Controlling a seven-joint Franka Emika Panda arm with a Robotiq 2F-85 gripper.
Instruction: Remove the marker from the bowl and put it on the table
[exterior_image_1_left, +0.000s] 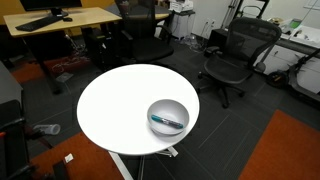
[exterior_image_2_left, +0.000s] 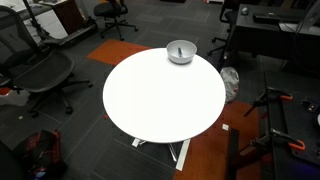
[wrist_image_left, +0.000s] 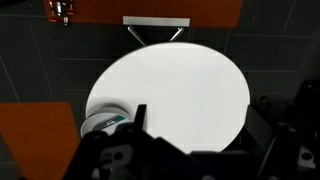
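Hovering high above the table, the gripper shows its jaws spread and empty in the wrist view. The marker lies inside the bowl, at the table's near right. Step in hand: approach. Next, descend over the bowl and align the jaws across the marker.

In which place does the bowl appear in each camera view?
Exterior view: bowl right of centre, low in the picture, on the table.
Exterior view: bowl top centre, at the far edge.
Wrist view: bowl lower left.
Shared landmark: the round white table.
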